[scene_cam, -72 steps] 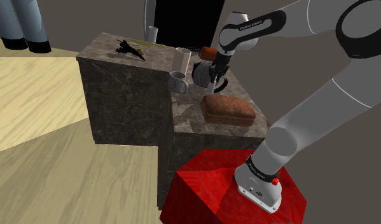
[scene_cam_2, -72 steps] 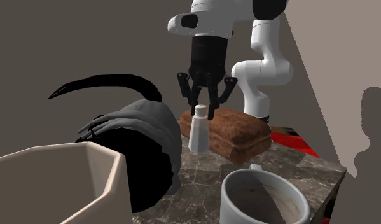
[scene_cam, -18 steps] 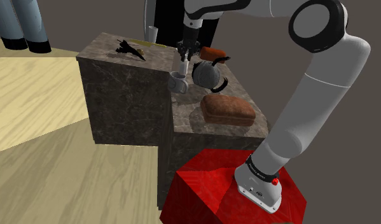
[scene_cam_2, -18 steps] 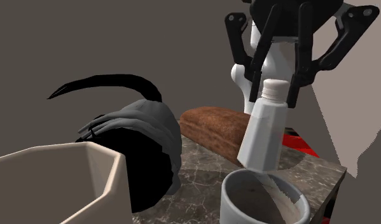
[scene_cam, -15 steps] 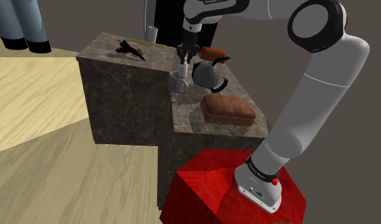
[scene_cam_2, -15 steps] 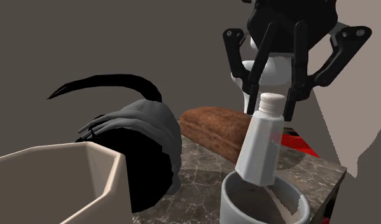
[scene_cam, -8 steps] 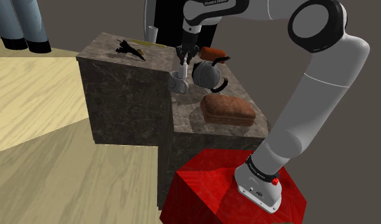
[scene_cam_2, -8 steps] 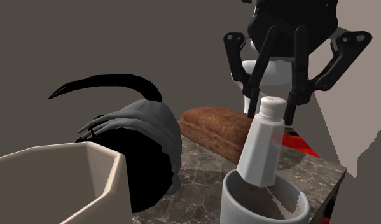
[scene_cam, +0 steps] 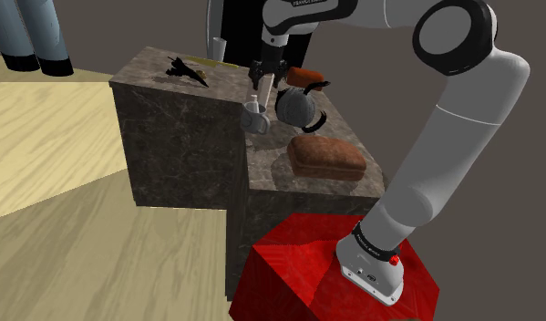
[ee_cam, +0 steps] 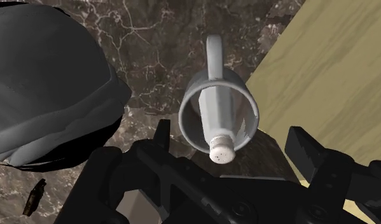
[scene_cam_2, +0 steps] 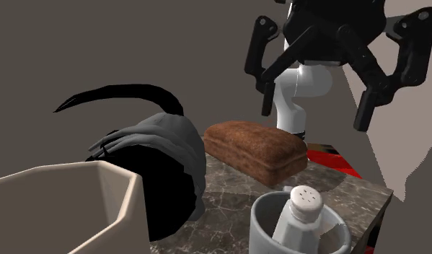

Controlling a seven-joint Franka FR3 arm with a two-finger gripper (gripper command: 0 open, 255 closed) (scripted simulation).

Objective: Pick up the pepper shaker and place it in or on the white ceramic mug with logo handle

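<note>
The white pepper shaker (scene_cam_2: 296,214) leans inside the grey-white mug (scene_cam_2: 261,220), its holed cap up at the rim. My black gripper (scene_cam_2: 315,114) hangs open right above the mug, fingers spread wide and touching nothing. In the wrist view the shaker (ee_cam: 217,121) lies slanted in the mug (ee_cam: 190,105), under the gripper (ee_cam: 233,145); the mug's handle points away. In the shoulder view the gripper (scene_cam: 264,78) is over the mug (scene_cam: 255,118) at the lower counter's edge, the shaker (scene_cam: 255,103) poking out.
A dark grey kettle (scene_cam: 298,108) stands close beside the mug, and a brown bread loaf (scene_cam: 327,157) lies nearer the stand. A cream container (scene_cam_2: 70,206) is next to the kettle. A black toy jet (scene_cam: 187,69) sits on the higher counter (scene_cam: 161,128). Wooden floor (ee_cam: 329,76) lies below.
The fingers have opened and let go of the shaker. It has dropped from the gripper deeper into the mug and now leans there. The gripper has lifted a little.
</note>
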